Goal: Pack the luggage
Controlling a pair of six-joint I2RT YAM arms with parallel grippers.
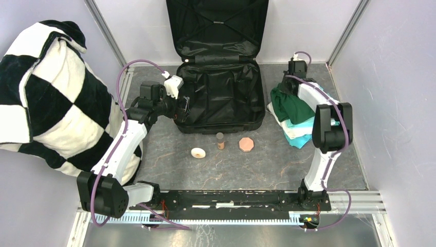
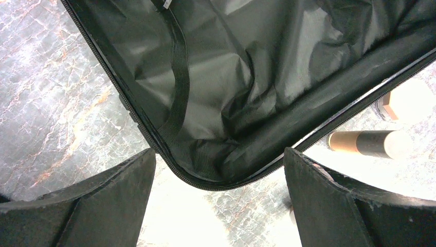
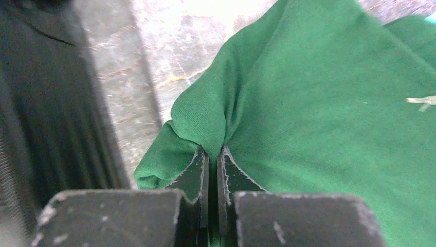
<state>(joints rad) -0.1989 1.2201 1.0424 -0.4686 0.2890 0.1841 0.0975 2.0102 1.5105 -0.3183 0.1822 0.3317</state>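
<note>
Green cloth fills most of the right wrist view: the right gripper [image 3: 213,154] has its two fingers pressed together on a pinched fold of a green garment [image 3: 319,103], which puckers upward where it is caught. That garment is the top layer of a stack of folded clothes [image 1: 294,128] (white and teal layers show beneath it) lying near the right edge of the table [image 1: 169,159], just beside the luggage [image 1: 218,100]. The luggage lies open at the middle of the table's far edge, its base flat on the surface with the crumpled black fabric inside exposed, and its lid [image 1: 218,25] standing upright against the back wall. The left gripper [image 2: 218,159] hangs over the near left corner of the base, its fingers spread wide with nothing between them; the zippered rim of that corner runs beneath the gap. In front of the luggage's near side, apart from one another, stand a cream disc [image 1: 198,153], a small brown and black cylinder [image 1: 220,140] and a pink angular piece [image 1: 247,144]. A black-and-white checkered blanket [image 1: 51,98] is heaped along the table's left edge, beside the left arm.
</note>
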